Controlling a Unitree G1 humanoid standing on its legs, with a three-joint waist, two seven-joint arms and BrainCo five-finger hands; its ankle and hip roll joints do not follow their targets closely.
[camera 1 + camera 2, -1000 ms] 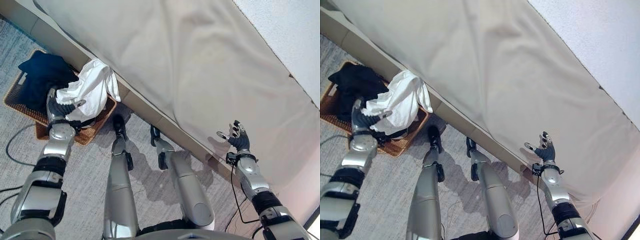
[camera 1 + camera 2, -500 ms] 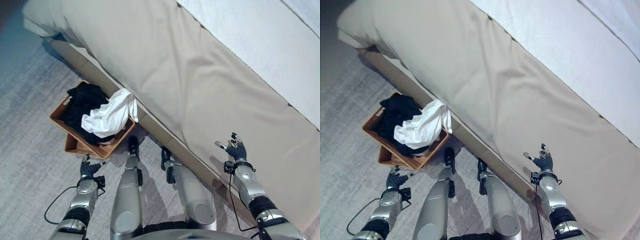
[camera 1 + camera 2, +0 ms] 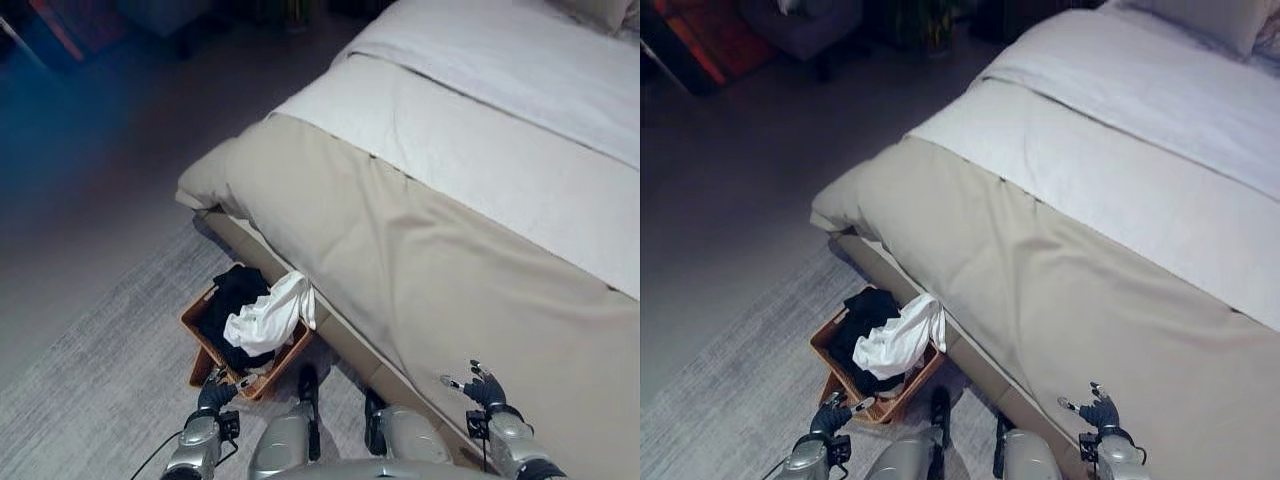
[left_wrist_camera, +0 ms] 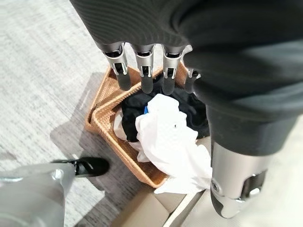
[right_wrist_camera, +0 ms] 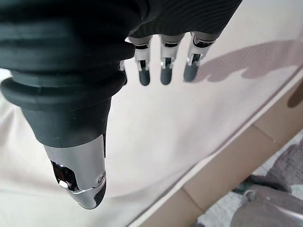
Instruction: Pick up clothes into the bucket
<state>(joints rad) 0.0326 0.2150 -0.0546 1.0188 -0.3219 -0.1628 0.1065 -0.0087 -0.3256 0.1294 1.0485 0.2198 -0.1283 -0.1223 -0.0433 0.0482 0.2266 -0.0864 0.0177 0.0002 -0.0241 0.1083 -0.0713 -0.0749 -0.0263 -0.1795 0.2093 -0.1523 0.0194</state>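
Beside the bed (image 3: 420, 250), on the grey rug (image 3: 110, 370), a wicker basket (image 3: 205, 352) holds dark clothes (image 3: 232, 300) and a white garment (image 3: 268, 318) whose edge droops over the rim. Both hands are empty with relaxed, spread fingers: left hand (image 3: 214, 393) near the basket, right hand (image 3: 484, 389) over the bedspread. That overhanging white cloth could slide out if nudged.

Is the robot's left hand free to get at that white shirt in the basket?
Probably yes. The left hand hangs open and empty beside the basket, and the white shirt lies on top of the dark clothes, draped over the rim with nothing covering it.
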